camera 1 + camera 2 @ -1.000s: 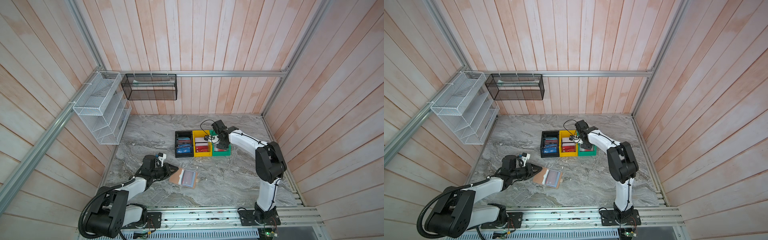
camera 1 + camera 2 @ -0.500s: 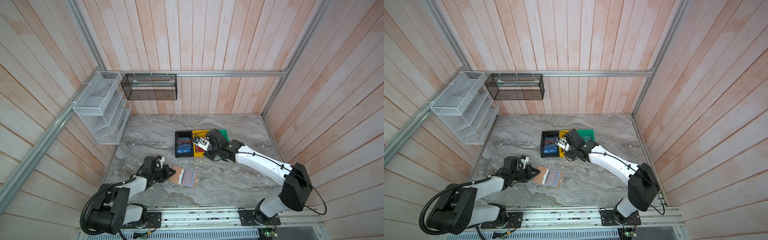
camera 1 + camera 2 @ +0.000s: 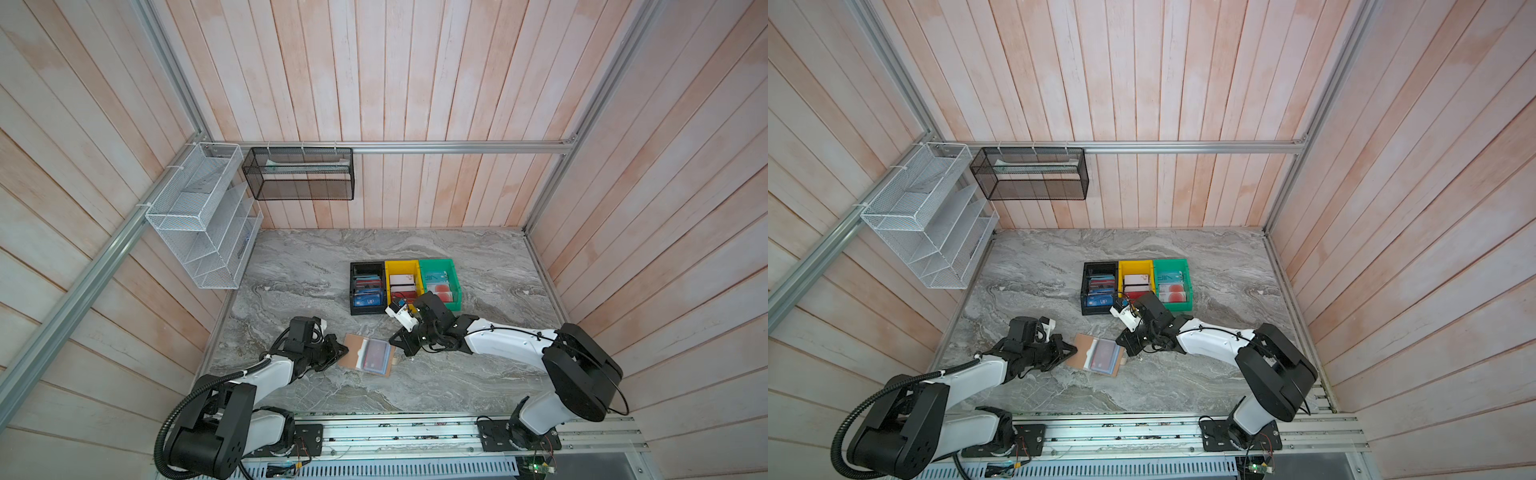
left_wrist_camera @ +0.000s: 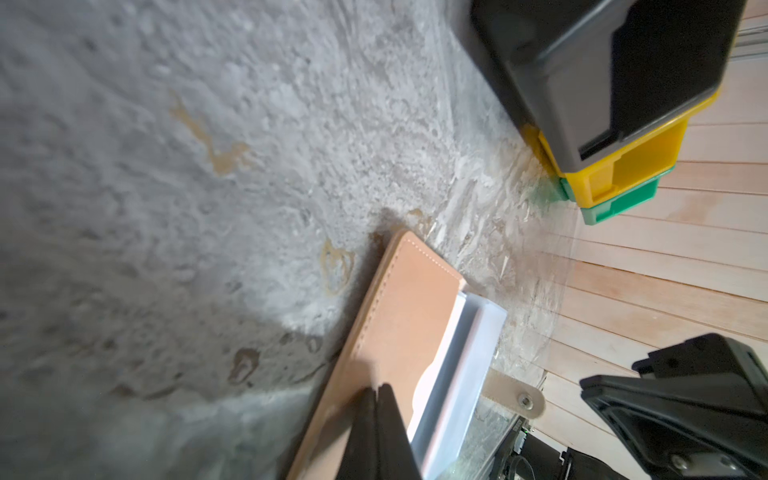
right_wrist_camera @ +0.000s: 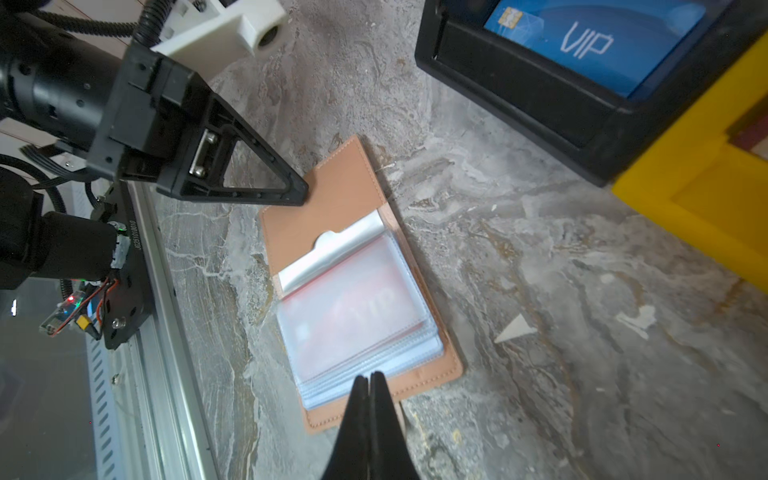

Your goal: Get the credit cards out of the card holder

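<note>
Here, the holder (image 5: 332, 195) lies open and flat on the table (image 3: 457, 374), with the two grippers pointing at it from opposite ends. It is a tan booklet with pale stitching along its edges and a stack of clear sleeves (image 5: 374, 353) bound inside. The top sleeve is cloudy and has a thumb notch cut in its mouth. Through the plastic shows a red card (image 5: 361, 299) lettered "VIP", lying inside its pocket. A small tan strap (image 4: 515, 399) with a metal snap sticks out from the end nearest the right gripper (image 5: 369, 378). The left gripper (image 5: 301, 193), fingers pressed together and holding nothing, has its tip at the bare tan flap, the half with no sleeves on it. Whether it presses on the flap or hangs just above it cannot be told. The right gripper, likewise pressed together and empty, has its tip over the edge of the sleeves at the opposite end of the holder. Close beside the right gripper and apart from the holder stand a black bin (image 5: 519, 79), a yellow bin (image 5: 706, 195) and a green bin (image 3: 438, 262), touching in a row, each with cards in it. A blue card (image 5: 582, 41) lettered "VIP" lies on top in the black one.
</note>
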Robot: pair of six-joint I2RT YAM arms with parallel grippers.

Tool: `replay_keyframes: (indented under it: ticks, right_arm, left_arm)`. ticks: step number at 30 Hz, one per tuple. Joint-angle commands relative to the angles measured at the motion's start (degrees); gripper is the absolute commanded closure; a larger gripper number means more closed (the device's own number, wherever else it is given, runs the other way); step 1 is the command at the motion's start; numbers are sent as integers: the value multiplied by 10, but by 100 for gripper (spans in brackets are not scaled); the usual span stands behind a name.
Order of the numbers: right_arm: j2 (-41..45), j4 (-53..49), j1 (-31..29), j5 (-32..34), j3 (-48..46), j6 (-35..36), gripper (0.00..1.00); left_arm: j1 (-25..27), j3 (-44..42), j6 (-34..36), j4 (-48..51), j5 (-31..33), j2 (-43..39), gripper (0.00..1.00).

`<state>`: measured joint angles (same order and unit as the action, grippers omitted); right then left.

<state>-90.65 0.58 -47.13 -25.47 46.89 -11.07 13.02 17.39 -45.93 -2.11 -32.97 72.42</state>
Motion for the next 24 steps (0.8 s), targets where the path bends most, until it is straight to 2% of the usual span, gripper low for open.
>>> replay_keyframes:
  ticks: [1, 24]
  right_arm:
    - [-27, 35, -4, -28, 8, -20, 100]
    - [-115, 52, -9, -47, 12, -30, 100]
  left_arm:
    - [7, -14, -10, 3, 18, -4, 99]
    - [17, -23, -12, -2, 26, 3, 99]
